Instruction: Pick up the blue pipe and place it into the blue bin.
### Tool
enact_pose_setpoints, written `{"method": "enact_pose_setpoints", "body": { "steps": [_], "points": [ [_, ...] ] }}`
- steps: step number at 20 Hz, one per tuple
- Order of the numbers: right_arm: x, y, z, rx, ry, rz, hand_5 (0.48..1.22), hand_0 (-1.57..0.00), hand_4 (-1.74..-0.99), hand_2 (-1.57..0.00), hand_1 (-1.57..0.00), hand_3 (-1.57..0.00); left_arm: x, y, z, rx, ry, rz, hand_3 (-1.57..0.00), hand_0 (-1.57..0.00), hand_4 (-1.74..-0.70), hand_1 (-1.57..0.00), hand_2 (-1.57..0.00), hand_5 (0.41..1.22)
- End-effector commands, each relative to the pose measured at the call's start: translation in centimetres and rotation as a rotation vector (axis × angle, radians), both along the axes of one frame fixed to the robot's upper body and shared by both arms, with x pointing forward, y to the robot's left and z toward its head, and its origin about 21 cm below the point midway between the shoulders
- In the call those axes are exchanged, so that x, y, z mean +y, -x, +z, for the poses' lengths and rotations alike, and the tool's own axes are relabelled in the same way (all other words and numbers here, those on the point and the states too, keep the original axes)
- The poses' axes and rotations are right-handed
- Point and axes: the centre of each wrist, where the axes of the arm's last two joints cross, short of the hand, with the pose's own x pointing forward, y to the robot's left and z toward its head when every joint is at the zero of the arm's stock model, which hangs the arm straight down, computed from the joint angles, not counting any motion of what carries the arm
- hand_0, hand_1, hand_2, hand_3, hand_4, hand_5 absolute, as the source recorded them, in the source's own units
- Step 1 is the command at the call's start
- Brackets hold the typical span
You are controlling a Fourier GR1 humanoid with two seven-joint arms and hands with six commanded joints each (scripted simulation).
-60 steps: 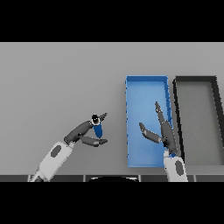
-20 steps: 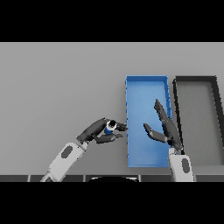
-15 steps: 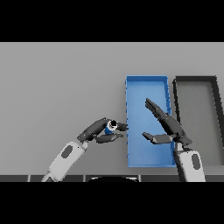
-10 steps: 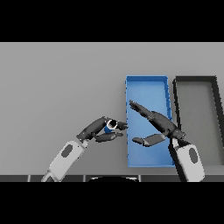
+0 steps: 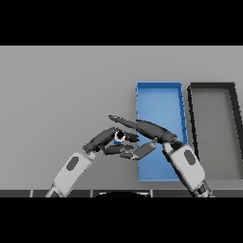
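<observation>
Right now the left robot hand (image 5: 110, 142) is curled around the blue pipe (image 5: 118, 137), just left of the blue bin (image 5: 159, 95), beside the middle of the bin's left wall. Only a small piece of the pipe shows between the fingers: a blue body with a pale round end face turned up toward the camera, so its long axis seems to run roughly toward the viewer; the rest is hidden and I can't tell its exact tilt. Pipe is held clear of the grey table (image 5: 61, 90), not inside the bin. The right robot hand (image 5: 151, 131) reaches leftward across the bin's left wall, fingers straight and spread apart, long finger tips extending over the left hand and the pipe; the thumb sits lower, just beside the left hand's fingers. Whether the right hand's fingers actually touch the pipe can't be told. Right forearm crosses the near part of the bin. A dark grey bin (image 5: 213, 90) sits right of the blue one, side by side, long sides parallel and running away from the robot.
</observation>
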Motion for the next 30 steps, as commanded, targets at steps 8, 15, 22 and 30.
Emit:
{"method": "enact_pose_setpoints", "body": {
  "steps": [8,15,22,30],
  "points": [
    [3.9,-2.1,0.7,-0.003,0.044,0.11,0.507,-0.35,-1.335,-0.38,-0.38,-0.3,0.4,0.1,0.1,-0.026,-0.137,-0.008,-1.03,-1.18,-1.68,-1.08,-1.06,1.221],
    [5.8,-2.5,0.2,0.078,-0.05,0.232,0.826,-1.29,-1.495,-1.3,-1.29,-1.18,0.1,0.0,-0.1,0.035,-0.11,0.028,-1.17,-1.25,-1.66,-1.22,-1.12,1.221],
    [5.3,-1.9,0.2,-0.029,-0.092,0.245,1.138,-1.51,-1.47,-1.51,-1.51,-1.49,0.1,-0.1,0.2,0.053,-0.048,0.023,-1.49,-1.5,-1.72,-1.5,-1.4,1.221],
    [5.3,-1.6,0.3,0.015,-0.1,0.227,1.207,-1.56,-1.492,-1.56,-1.56,-1.56,1.4,-0.7,0.2,-0.107,-0.201,-0.056,-0.35,-0.38,-1.09,-0.35,-0.32,1.113]
  ]
}}
